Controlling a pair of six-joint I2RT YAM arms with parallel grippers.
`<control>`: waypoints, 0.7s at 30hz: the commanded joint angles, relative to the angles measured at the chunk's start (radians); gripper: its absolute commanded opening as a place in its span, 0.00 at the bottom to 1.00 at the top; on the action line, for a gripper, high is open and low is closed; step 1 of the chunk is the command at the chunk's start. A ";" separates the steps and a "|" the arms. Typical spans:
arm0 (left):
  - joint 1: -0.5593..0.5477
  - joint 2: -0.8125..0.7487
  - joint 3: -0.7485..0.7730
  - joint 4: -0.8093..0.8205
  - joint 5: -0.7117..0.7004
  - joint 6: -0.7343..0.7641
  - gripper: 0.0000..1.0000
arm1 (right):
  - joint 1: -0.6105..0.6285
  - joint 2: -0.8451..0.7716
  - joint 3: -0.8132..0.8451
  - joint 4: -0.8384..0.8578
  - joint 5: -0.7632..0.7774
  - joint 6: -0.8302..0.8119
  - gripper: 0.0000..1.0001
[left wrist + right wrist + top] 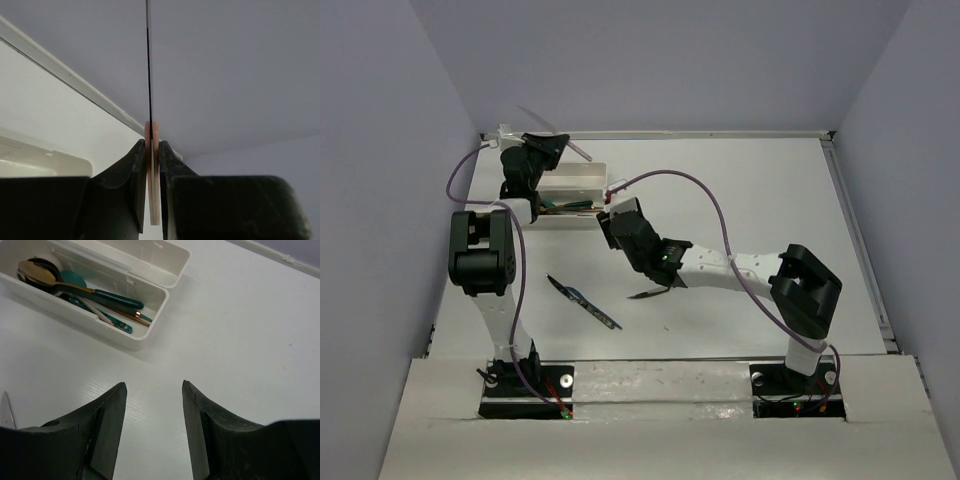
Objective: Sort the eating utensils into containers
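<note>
My left gripper [550,148] is raised above the table's far left corner, shut on a knife with a pale pink handle [582,151]. In the left wrist view the knife [152,175] stands edge-on between the closed fingers [172,170], its thin blade pointing up. A white box with its hinged lid open lies below it. In the right wrist view the box holds several utensils [107,299], among them a gold spoon and teal and copper pieces. The lid looks empty. My right gripper [154,385] is open and empty, just short of the box [612,214].
A dark blue knife [585,301] lies on the table near the front, left of centre. A black utensil [650,293] lies partly under my right arm. A raised white rim [850,230] bounds the table, with grey walls beyond it.
</note>
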 commanded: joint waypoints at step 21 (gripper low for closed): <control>-0.010 0.031 -0.216 0.661 -0.466 0.109 0.00 | -0.006 0.000 0.102 -0.123 0.095 0.102 0.52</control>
